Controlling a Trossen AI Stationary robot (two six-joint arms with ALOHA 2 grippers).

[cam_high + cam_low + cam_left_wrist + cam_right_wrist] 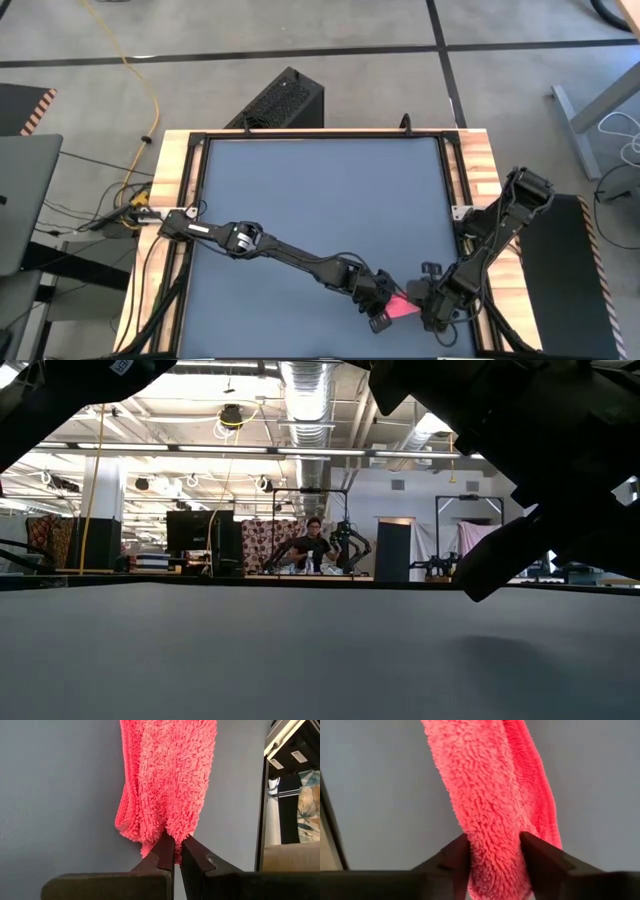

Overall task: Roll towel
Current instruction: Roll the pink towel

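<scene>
The bright pink towel [403, 307] is a narrow, bunched strip near the table's near right corner, between both grippers. It fills the left wrist view [167, 780] and the right wrist view [490, 795]. My left gripper [383, 312] is shut on one end of it. My right gripper [428, 312] is part open and opening around the other end. In the low view the arms are dark shapes at the top and the towel is hidden. My left gripper pinches the towel's end [175, 837] between its two fingertips, which lie nearly together. Several folded layers bunch at the tips. The strip runs straight away from the fingers. My right gripper has the towel's other end [495, 855] between its two fingers, which stand apart around a thick bunch of several layers. The strip runs straight away from the fingers.
The dark grey tabletop [320, 200] lies bare to the far and left of the grippers. Its wooden frame edge [480, 180] and the near edge are close to the right gripper. A person stands far off in the room behind [314, 545].
</scene>
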